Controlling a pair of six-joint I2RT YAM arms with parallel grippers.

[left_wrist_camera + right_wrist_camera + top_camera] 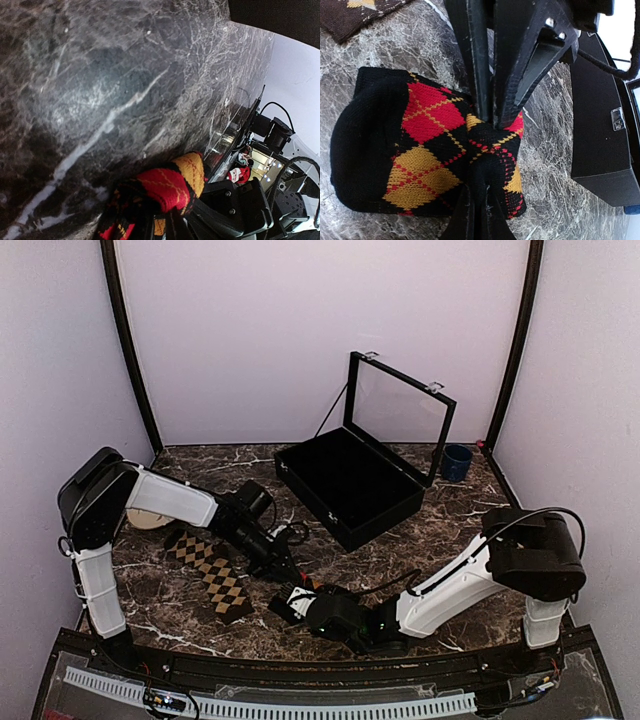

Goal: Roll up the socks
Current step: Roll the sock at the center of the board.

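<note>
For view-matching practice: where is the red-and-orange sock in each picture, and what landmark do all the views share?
Top view: red-and-orange sock low centre, tiny.
Left wrist: sock bottom centre, bunched.
Right wrist: sock fills the centre and left.
Shared landmark: the marble table under it.

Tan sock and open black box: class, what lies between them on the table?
The left arm crosses that stretch between the tan sock and the black box, reaching to the red-and-orange sock; the top view shows it.
</note>
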